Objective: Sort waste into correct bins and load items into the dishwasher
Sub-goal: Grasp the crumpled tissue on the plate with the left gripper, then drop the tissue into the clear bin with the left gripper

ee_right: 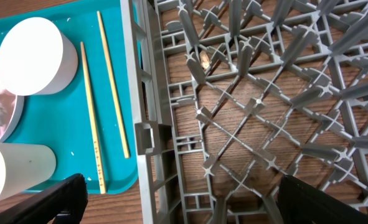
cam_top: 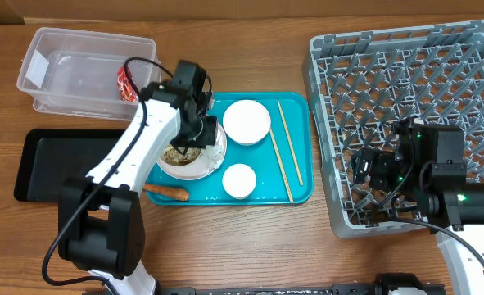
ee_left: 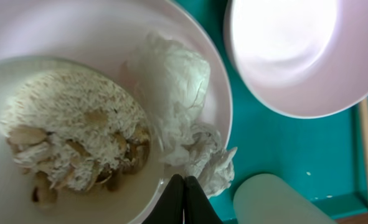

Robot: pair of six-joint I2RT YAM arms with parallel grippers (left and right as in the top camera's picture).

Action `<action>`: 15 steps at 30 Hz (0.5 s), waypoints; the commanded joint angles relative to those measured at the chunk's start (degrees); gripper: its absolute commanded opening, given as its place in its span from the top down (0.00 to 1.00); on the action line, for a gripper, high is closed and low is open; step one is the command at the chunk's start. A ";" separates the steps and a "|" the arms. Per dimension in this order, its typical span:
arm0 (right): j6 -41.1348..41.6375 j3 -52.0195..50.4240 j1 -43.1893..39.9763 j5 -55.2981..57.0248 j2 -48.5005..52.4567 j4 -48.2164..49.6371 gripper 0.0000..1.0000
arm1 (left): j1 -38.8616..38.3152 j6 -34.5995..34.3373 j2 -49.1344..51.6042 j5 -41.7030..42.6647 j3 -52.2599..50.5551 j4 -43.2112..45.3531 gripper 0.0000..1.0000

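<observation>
A crumpled white tissue (ee_left: 174, 93) lies in a white plate (ee_left: 78, 25) beside rice (ee_left: 71, 124), on a teal tray (cam_top: 266, 184) mid-table. The left pincer (ee_left: 184, 186), fingers pressed together, touches the tissue's edge. The right pincer (ee_right: 193, 198) is spread wide above the grey dish rack (cam_top: 405, 74) at the table's right edge.

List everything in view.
tub: 1, clear, far left
wrapper: 1, red, in tub
black tray: 1, black, left
teal tray: 1, teal, centre
plate: 1, white, teal tray's left
bowls: 2, white, teal tray
rice: 1 heap, white, bowl on plate
tissue: 1, white, on plate
cup: 1, white, teal tray
chopsticks: 2, light wood, teal tray's right
carrot: 1, orange, teal tray's near-left corner
rack: 1, grey, right
left gripper: 1, black, shut, over plate
right gripper: 1, black, open, over rack
</observation>
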 commanded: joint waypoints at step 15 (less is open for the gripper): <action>0.26 1.68 0.31 -0.31 -0.15 0.02 0.00 | 9.33 0.22 -4.70 -13.84 16.33 4.98 0.96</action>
